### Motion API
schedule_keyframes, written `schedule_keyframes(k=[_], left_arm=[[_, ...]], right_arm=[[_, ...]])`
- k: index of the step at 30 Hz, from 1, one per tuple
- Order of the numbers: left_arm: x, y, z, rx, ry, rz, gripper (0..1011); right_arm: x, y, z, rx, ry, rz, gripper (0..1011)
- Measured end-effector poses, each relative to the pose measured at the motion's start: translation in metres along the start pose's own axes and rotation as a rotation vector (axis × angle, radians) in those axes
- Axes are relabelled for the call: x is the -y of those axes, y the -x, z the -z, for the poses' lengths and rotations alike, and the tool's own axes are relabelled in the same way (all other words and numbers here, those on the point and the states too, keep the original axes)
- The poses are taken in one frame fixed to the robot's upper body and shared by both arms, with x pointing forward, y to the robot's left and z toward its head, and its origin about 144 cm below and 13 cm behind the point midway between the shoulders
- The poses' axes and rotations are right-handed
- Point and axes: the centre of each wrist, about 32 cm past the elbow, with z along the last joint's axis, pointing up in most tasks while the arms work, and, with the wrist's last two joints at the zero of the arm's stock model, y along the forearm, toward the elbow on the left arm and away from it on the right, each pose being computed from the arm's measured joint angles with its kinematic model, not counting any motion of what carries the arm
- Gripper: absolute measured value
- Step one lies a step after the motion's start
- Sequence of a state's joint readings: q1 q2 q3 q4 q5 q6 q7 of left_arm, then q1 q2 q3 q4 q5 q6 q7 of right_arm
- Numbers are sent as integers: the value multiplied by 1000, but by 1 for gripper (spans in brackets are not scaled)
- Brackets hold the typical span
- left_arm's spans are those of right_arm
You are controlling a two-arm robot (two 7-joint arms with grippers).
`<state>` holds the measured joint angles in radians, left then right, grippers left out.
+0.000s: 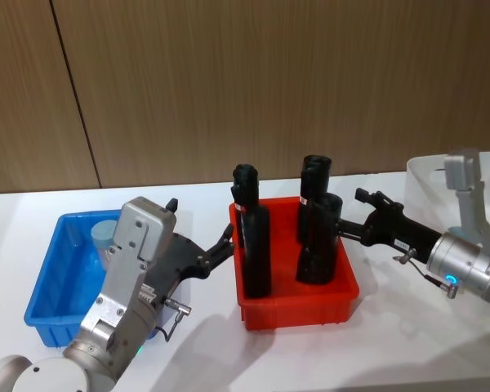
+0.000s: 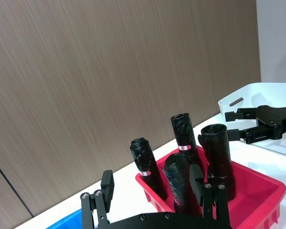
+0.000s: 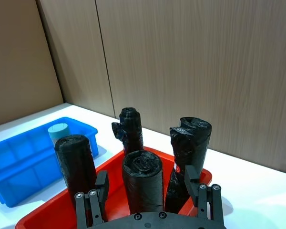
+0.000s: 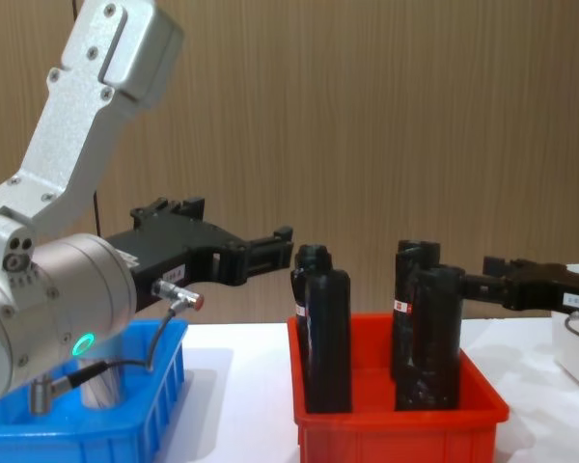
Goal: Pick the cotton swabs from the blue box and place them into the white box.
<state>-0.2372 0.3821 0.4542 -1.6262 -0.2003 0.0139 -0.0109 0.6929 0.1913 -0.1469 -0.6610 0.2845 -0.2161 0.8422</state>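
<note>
One jar of cotton swabs point(image 1: 106, 232) with a pale lid stands at the back of the blue box point(image 1: 49, 282) on the left; the right wrist view shows the jar point(image 3: 59, 131) in the box point(image 3: 24, 157) too. My left gripper point(image 1: 225, 243) hovers open and holds nothing, between the blue box and the red bin, and points toward the bin. In the chest view the left gripper point(image 4: 278, 246) sits above table height. My right gripper point(image 1: 355, 212) is open and holds nothing at the red bin's right side. The white box point(image 1: 429, 184) stands behind the right arm.
A red bin point(image 1: 298, 306) in the middle holds several tall black cylinders point(image 1: 256, 245) that rise well above its rim. A wooden wall runs close behind the white table. Bare table lies in front of the red bin point(image 4: 396, 424).
</note>
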Motion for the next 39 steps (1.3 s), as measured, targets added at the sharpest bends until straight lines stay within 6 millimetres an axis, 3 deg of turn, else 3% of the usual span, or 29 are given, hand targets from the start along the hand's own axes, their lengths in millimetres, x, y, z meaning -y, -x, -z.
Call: schedule_keyframes(k=[18,39], left_arm=[[0,0,0,0,0,0,1003],[0,0,0,0,0,0,1003]], right_arm=[[-11,13,-14,-6,64,39,1001],[-35,10,-13,-11,93,58,1001]])
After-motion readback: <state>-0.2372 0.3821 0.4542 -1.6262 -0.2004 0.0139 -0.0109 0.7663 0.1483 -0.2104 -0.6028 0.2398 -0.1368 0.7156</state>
